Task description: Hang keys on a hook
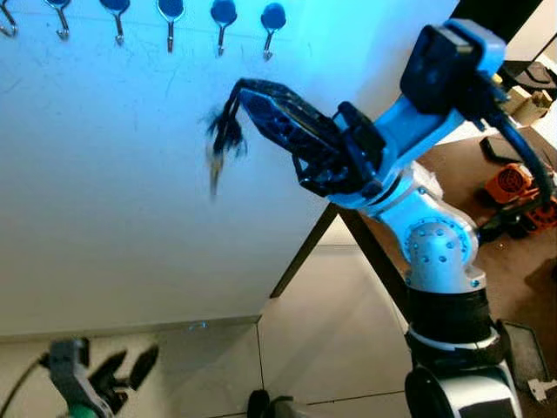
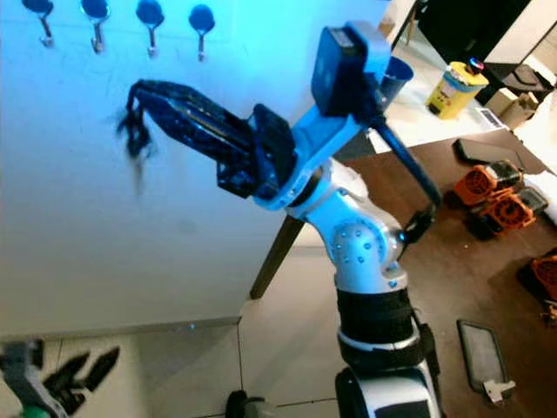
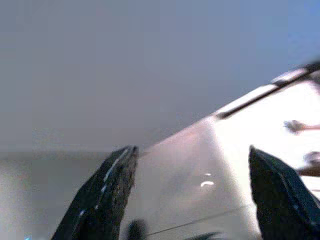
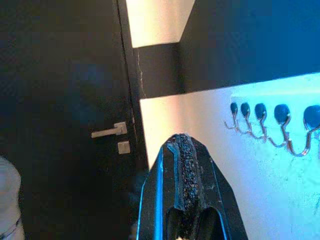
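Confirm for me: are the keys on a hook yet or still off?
Off. The keys dangle from the shut right hand, below the row of hooks on the white wall, touching none.

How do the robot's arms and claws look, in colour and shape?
The right arm is silver-white with rounded joints, a black band low down and a black cable. The right claw has two long black fingers with rough pads. The left claw is black on a grey and green wrist.
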### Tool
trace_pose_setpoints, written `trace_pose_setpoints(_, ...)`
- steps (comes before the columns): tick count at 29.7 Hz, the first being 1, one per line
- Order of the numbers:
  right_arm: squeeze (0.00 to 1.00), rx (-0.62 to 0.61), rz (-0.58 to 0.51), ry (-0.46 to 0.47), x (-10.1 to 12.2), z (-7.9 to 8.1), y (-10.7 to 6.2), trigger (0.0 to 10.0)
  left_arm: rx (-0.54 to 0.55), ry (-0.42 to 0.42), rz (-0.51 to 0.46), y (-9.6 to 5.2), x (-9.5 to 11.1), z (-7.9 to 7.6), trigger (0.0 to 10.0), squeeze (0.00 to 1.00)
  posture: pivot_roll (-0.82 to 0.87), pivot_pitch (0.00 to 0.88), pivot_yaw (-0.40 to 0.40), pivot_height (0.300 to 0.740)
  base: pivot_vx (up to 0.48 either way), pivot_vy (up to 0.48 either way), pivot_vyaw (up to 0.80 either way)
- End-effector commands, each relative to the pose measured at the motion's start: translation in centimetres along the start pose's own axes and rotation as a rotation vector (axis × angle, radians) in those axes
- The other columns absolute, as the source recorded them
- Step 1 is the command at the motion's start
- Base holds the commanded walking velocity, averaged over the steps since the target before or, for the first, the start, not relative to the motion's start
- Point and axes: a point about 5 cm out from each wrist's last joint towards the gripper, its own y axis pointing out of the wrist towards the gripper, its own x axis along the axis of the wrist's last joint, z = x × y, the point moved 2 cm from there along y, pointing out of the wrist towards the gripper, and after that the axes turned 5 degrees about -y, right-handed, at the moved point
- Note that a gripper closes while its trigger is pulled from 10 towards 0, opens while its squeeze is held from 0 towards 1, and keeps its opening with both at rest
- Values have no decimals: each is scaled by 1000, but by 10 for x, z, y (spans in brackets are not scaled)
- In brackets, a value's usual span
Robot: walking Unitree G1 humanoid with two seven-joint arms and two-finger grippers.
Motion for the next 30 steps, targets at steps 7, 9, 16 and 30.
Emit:
trace_pose_setpoints(7, 0, 63, 33, 12, -1, 7, -5, 10000, -453, 116, -200, 18, 66, -67, 10000, 0, 26, 135, -134, 740, 0, 0, 0)
trace_pose_setpoints(9, 0, 72, 40, 12, 0, 8, -5, 10000, -534, 152, -267, 21, 86, -84, 10000, 0, 26, 132, -138, 740, 0, 0, 0)
trace_pose_setpoints(16, 0, 94, 57, 9, 1, 8, -6, 10000, -701, 254, -490, 29, 145, -134, 10000, 0, 27, 125, -146, 740, 0, 0, 0)
trace_pose_setpoints(30, 0, 121, 74, 13, -2, 10, -5, 10000, -995, 366, -591, 11, 188, -214, 10000, 0, 35, 112, -148, 740, 0, 0, 0)
